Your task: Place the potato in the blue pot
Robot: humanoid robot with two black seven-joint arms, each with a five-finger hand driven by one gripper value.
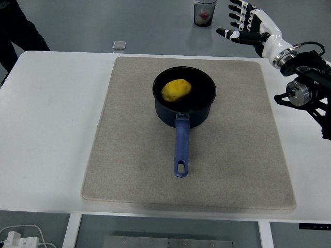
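A yellow potato [176, 89] lies inside the blue pot [202, 111], toward its left side. The pot stands on a beige mat [129, 155], its blue handle [180, 147] pointing at the near edge. My right hand [244, 23] is raised at the upper right, well clear of the pot, fingers spread and holding nothing. The left arm does not show.
A clear cup [204, 12] with something red in it stands on the floor beyond the table. A small square object [119, 46] sits at the table's far edge. A person's dark clothing [18, 31] shows at the top left. White plug and cable [18, 237] lie bottom left.
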